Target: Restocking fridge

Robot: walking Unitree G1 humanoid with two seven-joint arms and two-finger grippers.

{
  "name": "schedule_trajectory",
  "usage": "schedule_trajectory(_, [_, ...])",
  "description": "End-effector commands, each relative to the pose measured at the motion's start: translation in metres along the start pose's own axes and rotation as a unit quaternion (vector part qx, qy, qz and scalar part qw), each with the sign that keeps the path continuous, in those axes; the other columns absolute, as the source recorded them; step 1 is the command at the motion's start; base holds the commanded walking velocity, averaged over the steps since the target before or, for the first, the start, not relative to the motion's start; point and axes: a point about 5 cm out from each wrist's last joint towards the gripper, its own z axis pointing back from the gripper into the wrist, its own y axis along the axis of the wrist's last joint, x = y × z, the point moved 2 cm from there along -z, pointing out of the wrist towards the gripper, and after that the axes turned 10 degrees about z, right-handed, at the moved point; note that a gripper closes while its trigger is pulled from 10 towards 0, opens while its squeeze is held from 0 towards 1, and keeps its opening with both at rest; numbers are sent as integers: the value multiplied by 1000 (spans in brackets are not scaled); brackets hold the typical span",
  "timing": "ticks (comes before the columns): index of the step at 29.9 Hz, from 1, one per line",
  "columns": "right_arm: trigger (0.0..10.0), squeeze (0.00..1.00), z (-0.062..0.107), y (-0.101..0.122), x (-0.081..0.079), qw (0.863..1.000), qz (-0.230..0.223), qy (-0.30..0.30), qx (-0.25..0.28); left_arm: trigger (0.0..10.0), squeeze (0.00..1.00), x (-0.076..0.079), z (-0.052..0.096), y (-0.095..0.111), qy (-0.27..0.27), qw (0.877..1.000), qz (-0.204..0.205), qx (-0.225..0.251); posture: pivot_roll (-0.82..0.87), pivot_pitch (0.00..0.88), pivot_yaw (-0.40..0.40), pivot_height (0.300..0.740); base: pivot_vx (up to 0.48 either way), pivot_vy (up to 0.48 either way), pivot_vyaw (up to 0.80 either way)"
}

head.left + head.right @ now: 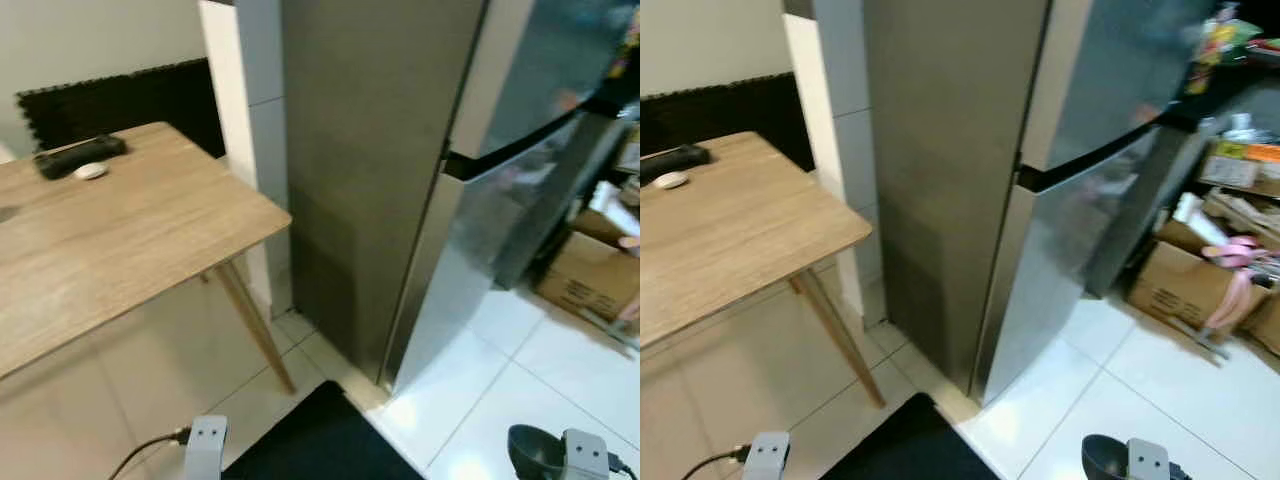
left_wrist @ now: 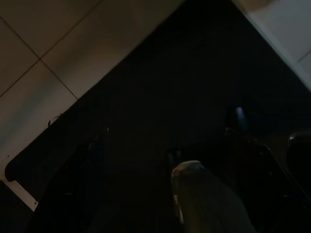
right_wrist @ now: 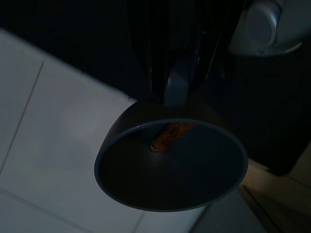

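Right gripper [image 3: 177,73] clamps a dark bowl [image 3: 171,165] by its handle, near right, above white floor tiles [image 1: 1160,395]; I note an orange piece [image 3: 167,136] inside. Fridge [image 1: 420,150] doors stand closed. Left gripper holds nothing.

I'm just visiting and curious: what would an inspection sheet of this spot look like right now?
Surface: white tiled floor, black mat.
Job's things: fridge, doors closed; dark bowl holding an orange scrap.
Clutter: wooden table with a remote and a small white object; cardboard boxes.
Grippers: right gripper clamps the bowl's handle; left gripper idle over the mat.
Cables: one at the left arm.
Surroundings: white wall column.
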Motion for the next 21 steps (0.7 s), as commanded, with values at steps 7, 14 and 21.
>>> schedule_trajectory(7, [10000, 0, 1, -3, 2, 1000, -12, -7, -1, 10000, 0, -1, 0, 3, -8, 1000, 12, 2, -68, 0, -1, 740, 0, 0, -781])
schedule_trajectory(14, [10000, 0, 0, 7, 1, 999, -30, 2, 29, 10000, 0, 3, 0, 0, -35, 999, 35, -7, -68, 0, -3, 740, 0, -61, -449])
schedule_trajectory(21, [10000, 0, -1, 8, -3, 999, -30, 9, 31, 10000, 0, 1, 1, -2, -32, 999, 32, -11, -70, 0, -4, 740, 0, -439, 0])
